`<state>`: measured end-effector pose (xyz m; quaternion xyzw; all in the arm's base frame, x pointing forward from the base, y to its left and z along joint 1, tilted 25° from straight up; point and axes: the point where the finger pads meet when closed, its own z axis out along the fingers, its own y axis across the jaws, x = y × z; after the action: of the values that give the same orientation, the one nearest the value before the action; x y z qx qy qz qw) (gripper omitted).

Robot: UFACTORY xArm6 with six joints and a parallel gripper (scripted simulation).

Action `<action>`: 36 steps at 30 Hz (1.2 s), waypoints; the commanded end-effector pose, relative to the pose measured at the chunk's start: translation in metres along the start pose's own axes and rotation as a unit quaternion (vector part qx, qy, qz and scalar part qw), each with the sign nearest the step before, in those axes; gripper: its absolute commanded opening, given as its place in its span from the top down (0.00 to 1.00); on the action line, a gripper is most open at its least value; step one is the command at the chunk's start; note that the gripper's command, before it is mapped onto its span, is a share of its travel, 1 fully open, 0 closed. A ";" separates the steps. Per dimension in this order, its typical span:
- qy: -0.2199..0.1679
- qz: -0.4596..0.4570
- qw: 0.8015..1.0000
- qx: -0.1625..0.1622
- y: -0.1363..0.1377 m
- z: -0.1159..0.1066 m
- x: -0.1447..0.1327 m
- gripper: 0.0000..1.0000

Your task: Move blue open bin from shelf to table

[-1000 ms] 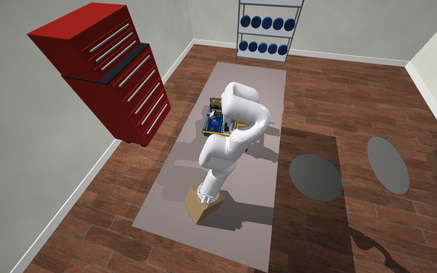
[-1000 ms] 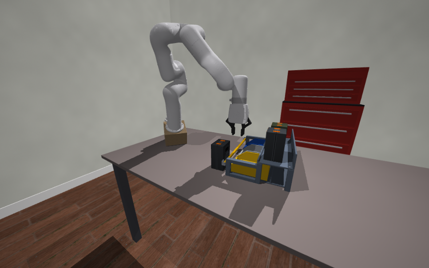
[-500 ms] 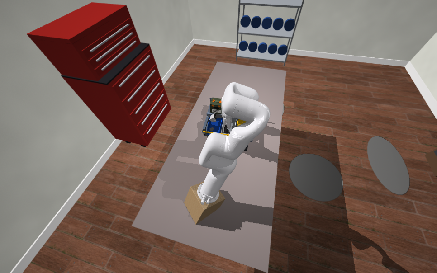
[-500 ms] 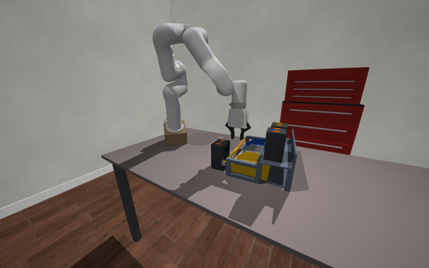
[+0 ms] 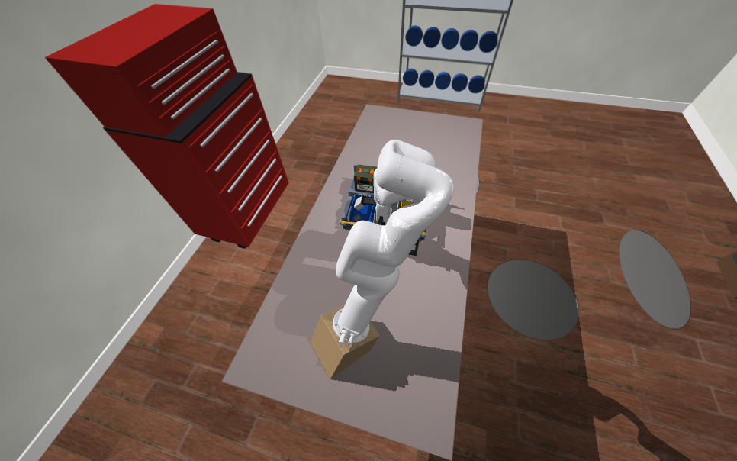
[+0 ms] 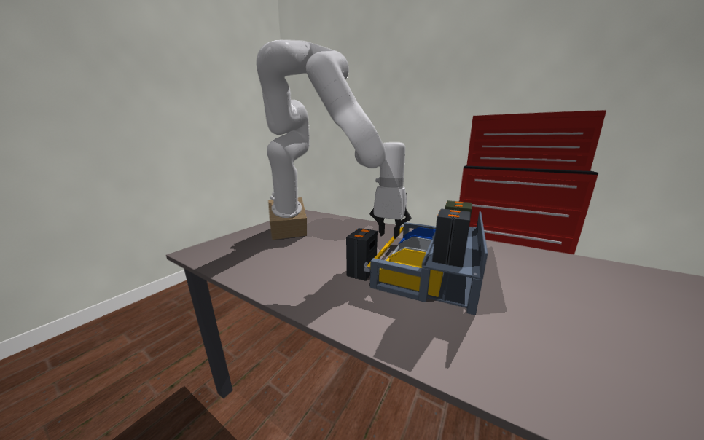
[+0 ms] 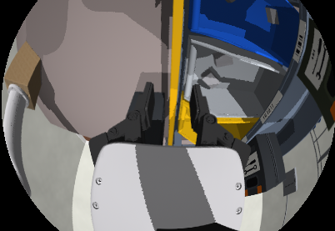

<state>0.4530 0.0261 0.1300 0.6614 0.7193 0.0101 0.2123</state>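
Observation:
The blue open bin (image 7: 238, 15) sits at the far end of the grey shelf frame (image 6: 431, 267), with small grey parts lying in it. It also shows in the exterior view (image 6: 417, 234) and partly under the arm in the top view (image 5: 362, 211). A grey bin (image 7: 233, 84) and a yellow bin (image 6: 407, 264) sit beside it in the same row. My gripper (image 7: 172, 92) points down over the shelf's left edge, nearer the grey and yellow bins than the blue one. Its fingers are half open on either side of a long yellow strip (image 7: 177, 37) and grip nothing.
A black case (image 6: 361, 253) stands on the table just left of the shelf. Two tall dark cases (image 6: 452, 234) stand on the shelf's right part. The arm's base sits on a tan block (image 6: 287, 223). A red tool chest (image 6: 530, 180) stands behind the table.

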 end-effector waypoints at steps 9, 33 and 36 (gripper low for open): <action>-0.001 0.000 1.000 -0.003 0.003 0.021 0.000 0.53; -0.001 0.000 1.000 -0.003 0.003 0.013 0.000 0.53; -0.001 0.000 1.000 -0.003 0.003 0.013 0.000 0.53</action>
<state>0.4597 0.0221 0.1169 0.6613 0.7188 0.0102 0.2144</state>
